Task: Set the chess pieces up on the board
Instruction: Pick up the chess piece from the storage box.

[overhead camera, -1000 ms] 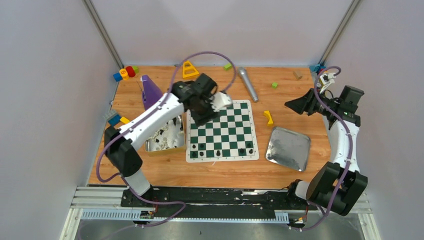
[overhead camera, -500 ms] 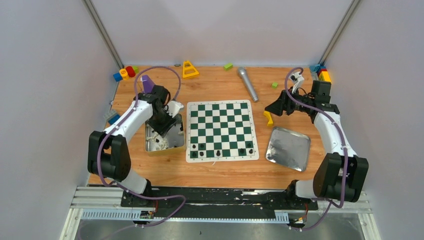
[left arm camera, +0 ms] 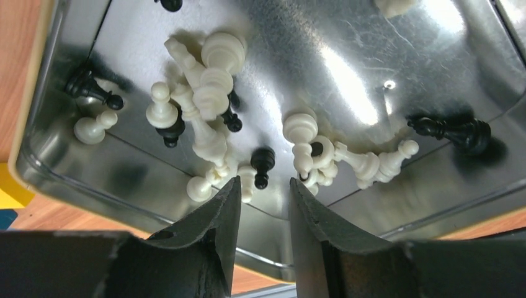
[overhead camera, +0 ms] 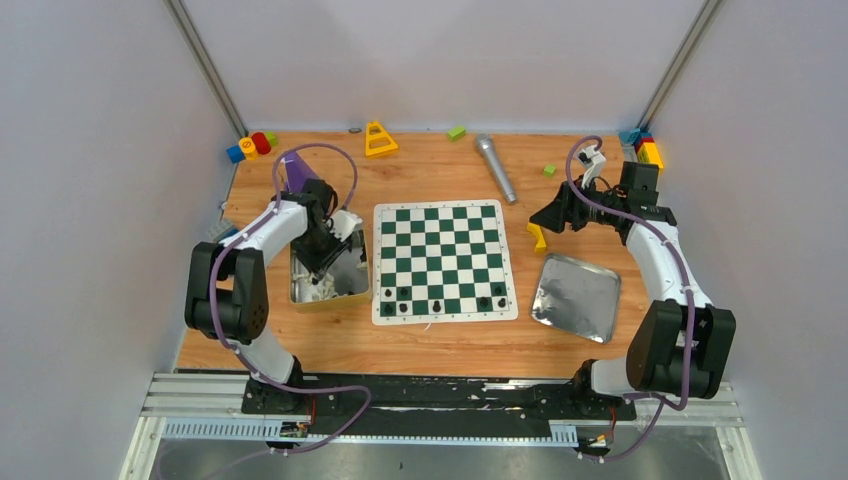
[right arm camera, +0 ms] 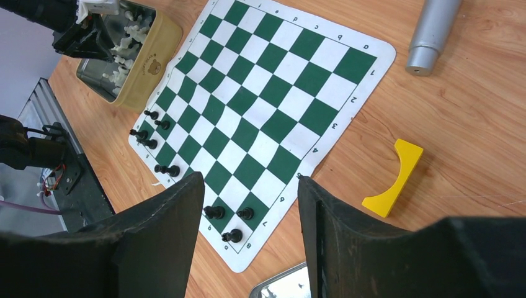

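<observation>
Left gripper (left arm camera: 263,186) narrow, empty, in shiny metal tin (left arm camera: 434,205). Tiny black plastic pawn (left arm camera: 263,162) just ahead: straddle it alone, clear of cream plastic pieces (left arm camera: 302,130) beside. Right gripper (right arm camera: 248,186) wide, empty.

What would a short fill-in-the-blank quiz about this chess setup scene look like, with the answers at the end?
1. Every chess piece already standing on the board is ____ in colour.
2. Seen from the robot, the tin of loose pieces sits on the board's ____ side.
3. The right gripper has its jaws open and holds ____.
4. The curved block lying near the board's right edge is ____.
Missing words: black; left; nothing; yellow.
</observation>
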Available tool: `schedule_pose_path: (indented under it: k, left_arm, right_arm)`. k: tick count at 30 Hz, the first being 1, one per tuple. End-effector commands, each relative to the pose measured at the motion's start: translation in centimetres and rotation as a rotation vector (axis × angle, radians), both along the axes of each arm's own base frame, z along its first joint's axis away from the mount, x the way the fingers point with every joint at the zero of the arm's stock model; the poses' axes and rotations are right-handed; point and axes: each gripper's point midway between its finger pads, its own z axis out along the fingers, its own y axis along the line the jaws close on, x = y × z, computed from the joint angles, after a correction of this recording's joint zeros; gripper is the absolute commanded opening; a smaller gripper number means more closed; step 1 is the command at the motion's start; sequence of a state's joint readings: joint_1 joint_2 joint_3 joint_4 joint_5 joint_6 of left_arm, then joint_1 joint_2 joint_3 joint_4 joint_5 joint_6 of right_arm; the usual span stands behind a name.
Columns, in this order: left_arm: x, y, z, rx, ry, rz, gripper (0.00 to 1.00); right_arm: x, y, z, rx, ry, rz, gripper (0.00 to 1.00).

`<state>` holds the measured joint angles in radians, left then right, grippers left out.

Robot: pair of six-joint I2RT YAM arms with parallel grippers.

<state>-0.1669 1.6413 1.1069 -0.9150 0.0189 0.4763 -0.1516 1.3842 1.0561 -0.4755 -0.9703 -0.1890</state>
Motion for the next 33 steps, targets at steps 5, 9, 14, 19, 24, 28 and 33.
schedule_pose_path:
  k: [5,9,14,19,24,28,33]
  left_arm:
    - [1.3,0.6,-1.5,0.002,-0.004,0.009,0.39]
    - [0.9,0.8,-1.9,0.005,0.015,0.010,0.36]
    - [0.5,1.0,-2.2,0.008,0.029,0.011,0.30]
    - [0.3,1.4,-2.2,0.009,0.035,0.023,0.22]
    - [0.5,1.0,-0.6,-0.016,0.011,0.026,0.14]
    - [0.6,-0.4,2.6,-0.098,-0.034,0.020,0.12]
    - [0.3,-2.9,7.1,-0.228,-0.075,0.002,0.11]
  right_arm:
    - [0.2,0.1,0.9,-0.019,-0.054,0.021,0.58]
    - [0.1,0.1,0.9,-0.018,-0.050,0.023,0.58]
    - [0.1,0.1,0.8,-0.015,-0.045,0.025,0.58]
    - [0.0,0.2,0.7,-0.014,-0.043,0.025,0.58]
    - [0.0,0.2,0.9,-0.015,-0.047,0.027,0.57]
    - [0.0,0.2,0.9,-0.013,-0.044,0.028,0.57]
    - [0.0,0.2,1.0,-0.011,-0.046,0.029,0.57]
